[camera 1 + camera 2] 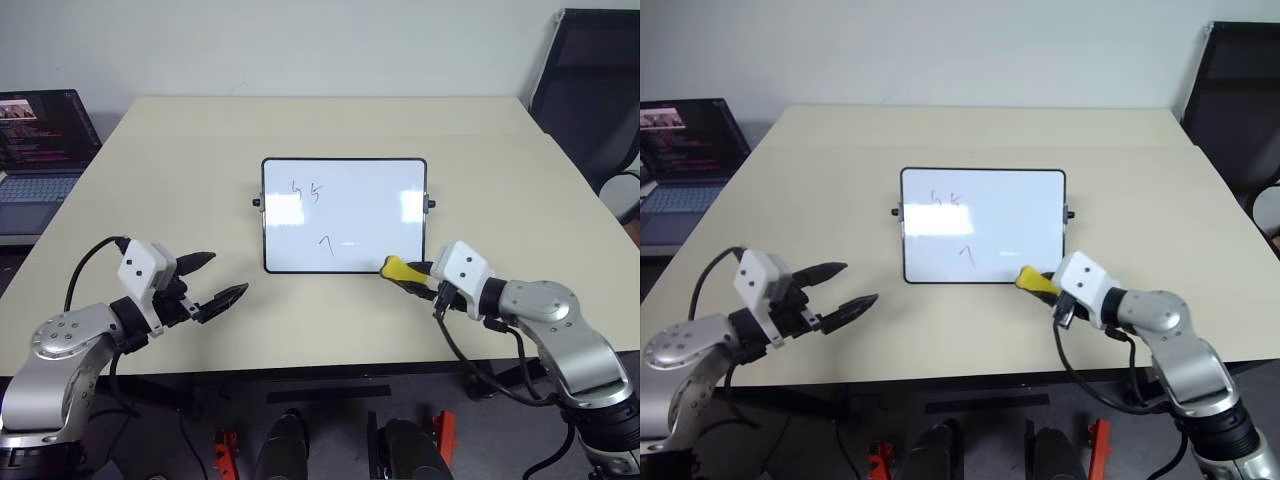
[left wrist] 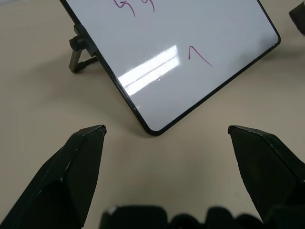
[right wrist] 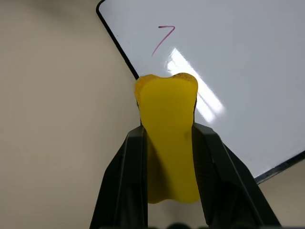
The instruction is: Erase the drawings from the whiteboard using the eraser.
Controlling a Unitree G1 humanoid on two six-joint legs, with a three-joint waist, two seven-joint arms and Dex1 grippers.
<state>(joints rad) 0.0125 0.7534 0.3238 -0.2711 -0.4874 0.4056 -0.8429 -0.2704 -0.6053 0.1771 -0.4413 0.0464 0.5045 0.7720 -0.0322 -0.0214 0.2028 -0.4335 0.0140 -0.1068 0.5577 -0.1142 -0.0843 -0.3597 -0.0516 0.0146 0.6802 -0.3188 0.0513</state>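
Right wrist view shows the right gripper (image 3: 167, 143) clamped on the eraser (image 3: 167, 129), poised at the whiteboard (image 1: 345, 215) near corner, likely for wiping; red drawings (image 1: 309, 192) remain on it; left gripper (image 1: 216, 281), fingers apart and empty, waits just beside the whiteboard.

beige table (image 1: 200, 170) with a straight front edge, set against a pale wall (image 1: 300, 40). open laptop (image 1: 40, 150) beside the table's left edge, screen lit. black chair (image 1: 590, 90) near the far right corner.
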